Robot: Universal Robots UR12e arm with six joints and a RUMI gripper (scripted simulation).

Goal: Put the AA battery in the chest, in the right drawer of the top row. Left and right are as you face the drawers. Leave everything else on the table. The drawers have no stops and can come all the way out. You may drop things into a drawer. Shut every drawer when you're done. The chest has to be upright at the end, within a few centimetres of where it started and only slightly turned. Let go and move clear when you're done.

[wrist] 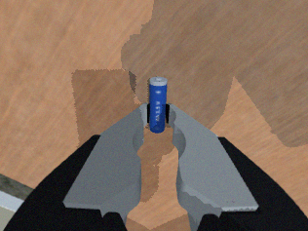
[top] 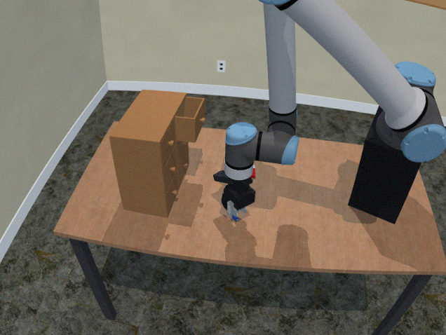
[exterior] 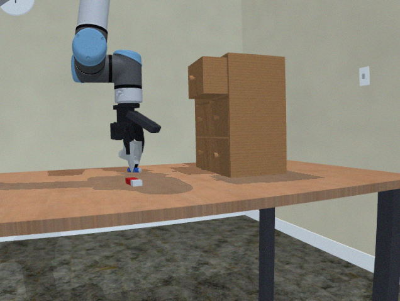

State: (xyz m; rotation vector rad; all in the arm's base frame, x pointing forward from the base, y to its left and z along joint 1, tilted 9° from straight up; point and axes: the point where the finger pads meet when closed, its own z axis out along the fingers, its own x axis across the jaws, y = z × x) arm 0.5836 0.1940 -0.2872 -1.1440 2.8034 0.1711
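Blue-jacketed and capped in silver, the small cylindrical AA battery [wrist: 158,104] lies on the wooden table [top: 324,230], pinched between the pale grey fingertips of the black two-jaw gripper [wrist: 157,114]. The jaws stand almost fully closed, pressing the battery's sides near its nearer end, so the grasp looks made. The battery appears to be at or barely above the table surface in the exterior view; I cannot tell whether it has left the wood.

As for progress, the tall brown wooden chest [exterior: 241,113] stands upright toward the table's far left, and its top-row drawer on the right as one faces the fronts [top: 190,117] is already pulled well out, open at the top and ready to receive. Every other drawer appears shut. What remains, by my judgement, is the lift, the carry across to the open drawer, the release into it, and pushing that drawer closed without shifting the chest.

A small red-and-white block [exterior: 133,181] lies near the gripper on the table and should stay there.

The arm reaches out from its black pedestal [top: 383,179], with the wrist pointing straight down over the battery, well apart from the chest.
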